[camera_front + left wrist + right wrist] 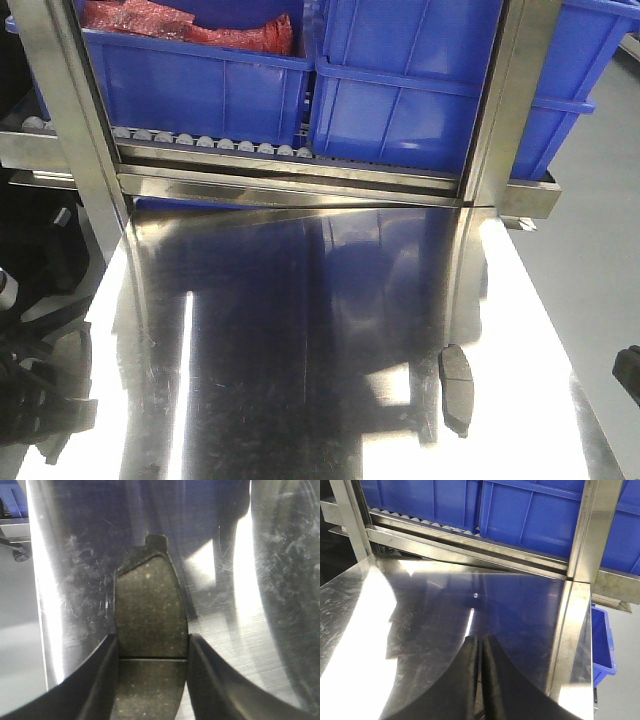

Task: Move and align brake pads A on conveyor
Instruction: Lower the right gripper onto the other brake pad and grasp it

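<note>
My left gripper is shut on a brake pad A, a dark-grey speckled pad with a thin groove across its middle. The black fingers press its two long sides well above the shiny steel tabletop, near the top's left edge. A second brake pad A lies alone on the tabletop at the right front, with no gripper near it. My right gripper hangs above the steel top, shut, with nothing between its fingers. The conveyor is in view.
Behind the tabletop a roller rack carries blue bins; the left one holds red material. Steel posts flank the rack. Another blue bin sits low past the table's right edge.
</note>
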